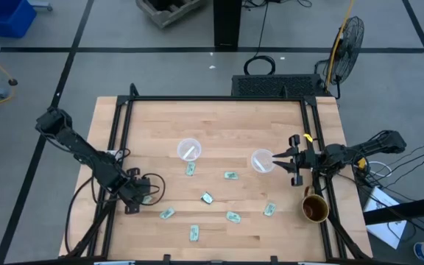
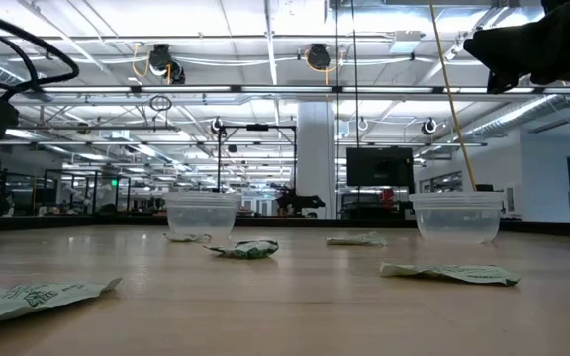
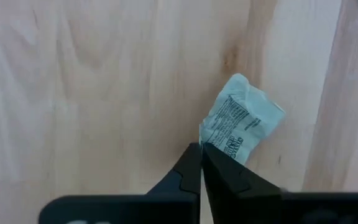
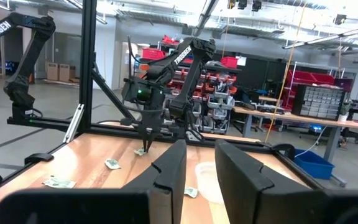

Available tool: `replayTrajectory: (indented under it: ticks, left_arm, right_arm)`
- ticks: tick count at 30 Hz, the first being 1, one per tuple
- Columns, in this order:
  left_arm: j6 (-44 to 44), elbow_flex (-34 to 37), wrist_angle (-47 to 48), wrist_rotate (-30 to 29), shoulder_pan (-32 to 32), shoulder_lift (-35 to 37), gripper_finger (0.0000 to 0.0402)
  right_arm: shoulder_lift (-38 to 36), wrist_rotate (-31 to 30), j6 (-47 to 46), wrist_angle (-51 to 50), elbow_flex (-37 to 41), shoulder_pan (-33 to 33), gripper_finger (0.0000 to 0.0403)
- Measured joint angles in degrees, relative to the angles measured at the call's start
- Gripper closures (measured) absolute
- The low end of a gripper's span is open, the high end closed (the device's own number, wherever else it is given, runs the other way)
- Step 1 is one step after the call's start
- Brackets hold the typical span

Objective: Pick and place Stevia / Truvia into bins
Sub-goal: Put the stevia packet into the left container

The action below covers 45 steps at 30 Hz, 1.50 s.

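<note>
Near the table's left edge (image 1: pixel 105 147), the left gripper (image 3: pixel 201 155) pinches a corner of a green-white packet (image 3: pixel 241 121), apparently for lifting; the right gripper (image 4: pixel 201 163), fingers parted and empty, waits beside the right-hand cup (image 1: pixel 262 160)

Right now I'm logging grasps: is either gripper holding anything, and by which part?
The left gripper is shut on a sweetener packet, pinching its corner edge. The right gripper, by the right cup, holds nothing.

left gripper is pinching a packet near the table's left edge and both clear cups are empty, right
Not quite: the left gripper does pinch a packet near the table's left edge, but the cups aren't both empty. In the high view the left cup holds a packet; the right cup has a white strip in it.
</note>
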<state>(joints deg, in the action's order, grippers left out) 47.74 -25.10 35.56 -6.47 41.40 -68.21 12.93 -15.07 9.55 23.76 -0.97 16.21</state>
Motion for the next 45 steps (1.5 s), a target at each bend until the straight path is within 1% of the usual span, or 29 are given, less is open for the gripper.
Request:
replayTrajectory:
  ticks: [2,5,7,9,10,12,14,18,22,26,29,32,35,37,41,45]
  left_arm:
    - [-2.91,-2.12,0.35,-6.63,-0.45,-0.57,0.0396]
    - [-9.40,-7.79,-0.34,-16.75,-1.85,-0.08,0.0396]
    - [-13.49,-11.33,-0.20,-25.06,-3.99,-0.23,0.0397]
    - [-16.48,-15.10,0.66,-31.76,-6.69,-0.12,0.0398]
    - [-17.59,-17.06,0.05,-33.91,-8.40,-0.10,0.0398]
    - [-19.46,-20.18,-0.29,-35.74,-12.93,-0.06,0.0398]
    - [-21.05,-22.29,-0.55,-35.41,-17.97,-0.08,0.0399]
    - [-24.65,-23.72,-8.91,-31.26,-29.11,-0.30,0.0398]
    - [-31.84,-23.79,-15.23,-23.68,-37.97,-2.04,0.0398]
    - [-31.80,-23.77,-14.24,-16.87,-43.52,-6.50,0.0399]
    - [-31.93,-23.66,-12.51,-13.71,-45.07,-11.25,0.0397]
    - [-33.44,-23.76,-12.90,-13.68,-45.36,-15.76,0.0395]
    - [-33.26,-23.77,-13.21,-14.23,-45.33,-18.67,0.0399]
    - [-32.20,-23.77,-12.35,-13.71,-45.28,-19.81,0.0396]
    - [-34.13,-23.79,-11.70,-11.57,-45.30,-21.88,0.0384]
    - [-33.94,-23.79,-11.05,-11.47,-45.30,-23.68,0.0391]
  right_arm:
    - [0.00,-0.04,0.56,0.49,0.00,0.00,0.0323]
    - [0.01,-0.04,0.80,1.36,0.00,0.00,0.0323]
    - [0.02,-0.04,0.80,1.80,0.00,0.00,0.0323]
    - [0.00,-0.04,0.80,1.82,0.00,0.00,0.0323]
    - [0.03,-0.04,0.80,1.86,0.00,0.00,0.0323]
    - [0.16,-0.04,0.70,2.06,0.00,0.00,0.0323]
    - [0.23,-0.02,-0.19,2.09,0.00,0.00,0.0323]
    - [0.72,0.10,-1.40,2.16,0.00,0.00,0.0323]
    - [1.28,0.13,-3.45,2.13,0.00,0.00,0.0323]
    - [2.19,0.13,-5.87,0.87,0.00,0.00,0.0323]
    - [3.10,0.07,-5.70,0.39,0.00,0.00,0.0323]
    - [3.86,0.07,-4.77,0.44,0.00,0.00,0.0323]
    - [4.35,0.07,-4.69,0.22,0.00,0.00,0.0323]
    - [4.67,0.07,-4.45,0.19,0.00,0.00,0.0323]
    - [4.94,0.03,-3.44,0.44,0.00,0.00,0.0323]
    - [5.23,0.07,-2.88,0.41,0.00,0.00,0.0323]
